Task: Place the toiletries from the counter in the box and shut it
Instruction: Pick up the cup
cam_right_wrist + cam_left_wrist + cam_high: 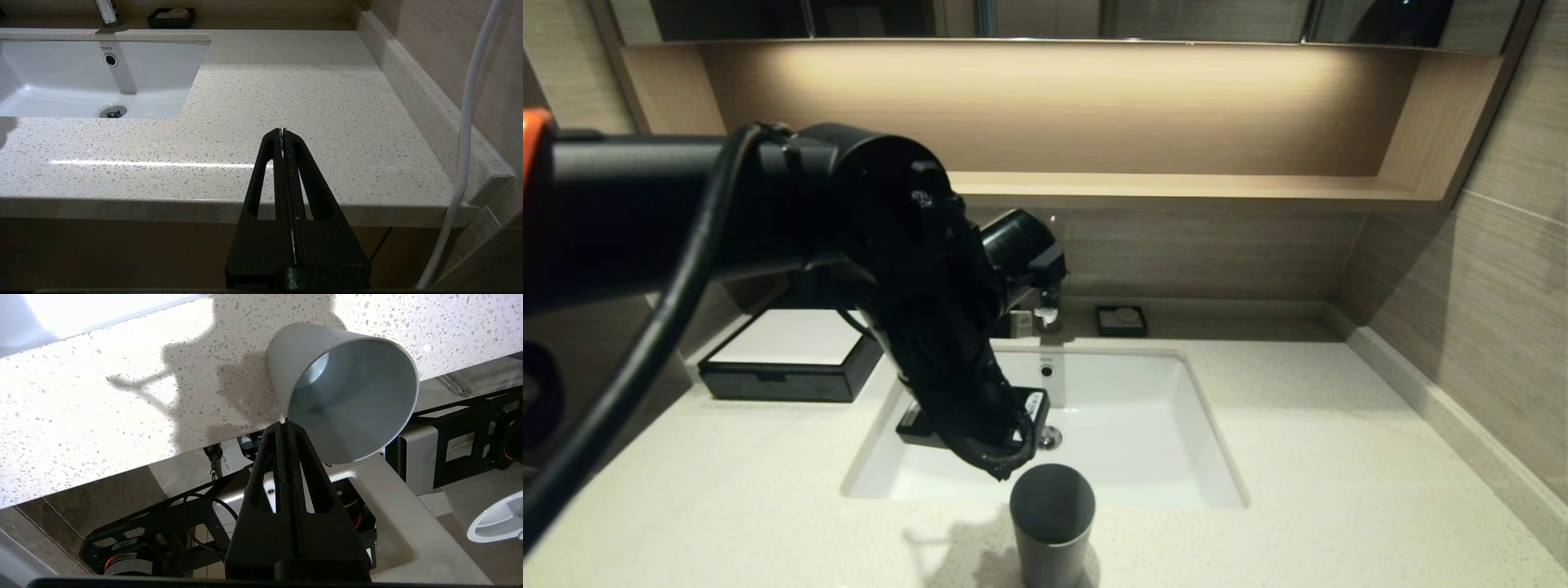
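- We see no packets anywhere on the surface (pixel 1298 457), neither in the head view nor in either wrist view; part of the surface is hidden behind the left arm, so we cannot rule out one lying there.
- The box (pixel 788 359) sits at the back left corner of the surface, to the left of the sink (pixel 1143 425), and its front drawer looks pushed flush with the body.
- From that we judge the task is at or near its end: the packets are probably inside and the drawer probably shut, though we cannot see inside the box.
- The left tool (pixel 286 424) has its fingers pressed together and pinches nothing.
- It hangs over the front edge of the surface, its tips just beside the rim of the grey cup (pixel 347 392); whether they touch the rim we cannot tell.
- The box lies well apart from the left tool, behind it and to its left, with the left arm crossing the sink between them.
- The right tool (pixel 282 131) is also pressed together and empty, parked in front of the surface's right part, well apart from the box.
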Tool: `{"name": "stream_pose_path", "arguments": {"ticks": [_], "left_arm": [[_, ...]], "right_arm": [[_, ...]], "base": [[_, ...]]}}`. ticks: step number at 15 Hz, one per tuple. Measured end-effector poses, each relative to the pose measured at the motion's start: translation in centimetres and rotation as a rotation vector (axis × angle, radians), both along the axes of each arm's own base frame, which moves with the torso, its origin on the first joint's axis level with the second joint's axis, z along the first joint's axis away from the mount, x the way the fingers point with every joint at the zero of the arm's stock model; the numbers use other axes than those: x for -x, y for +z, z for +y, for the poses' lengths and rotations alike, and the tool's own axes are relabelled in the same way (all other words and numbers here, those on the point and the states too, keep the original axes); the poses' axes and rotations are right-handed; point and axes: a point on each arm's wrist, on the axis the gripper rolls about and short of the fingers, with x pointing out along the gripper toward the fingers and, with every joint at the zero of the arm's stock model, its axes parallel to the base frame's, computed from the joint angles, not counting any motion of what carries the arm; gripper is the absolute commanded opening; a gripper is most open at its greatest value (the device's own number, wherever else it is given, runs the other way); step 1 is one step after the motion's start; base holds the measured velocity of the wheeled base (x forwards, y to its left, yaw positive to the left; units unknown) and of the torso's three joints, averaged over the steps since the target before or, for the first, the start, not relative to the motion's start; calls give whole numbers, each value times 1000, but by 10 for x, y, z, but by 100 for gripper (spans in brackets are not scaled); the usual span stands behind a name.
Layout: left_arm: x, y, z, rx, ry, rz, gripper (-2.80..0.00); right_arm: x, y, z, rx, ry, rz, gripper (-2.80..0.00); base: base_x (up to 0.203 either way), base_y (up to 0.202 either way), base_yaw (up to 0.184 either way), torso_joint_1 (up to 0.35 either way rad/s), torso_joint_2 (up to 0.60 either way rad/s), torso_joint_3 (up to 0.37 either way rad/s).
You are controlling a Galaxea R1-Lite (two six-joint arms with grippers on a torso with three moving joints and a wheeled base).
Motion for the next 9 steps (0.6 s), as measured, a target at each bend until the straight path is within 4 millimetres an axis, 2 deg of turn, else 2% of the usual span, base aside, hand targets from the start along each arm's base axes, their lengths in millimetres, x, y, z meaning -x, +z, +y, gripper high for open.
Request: {"name": "stream_pose_path", "arguments": {"ticks": [1,9], "left_arm": [[1,1,-1,3,-2,-1,0],[6,0,-7,2,2,3,0]], "right_arm": [[0,0,0,1,0,0,-280],[0,0,0,0,0,0,-280]], "base": [[0,0,0,0,0,0],[0,0,0,0,0,0]]}}
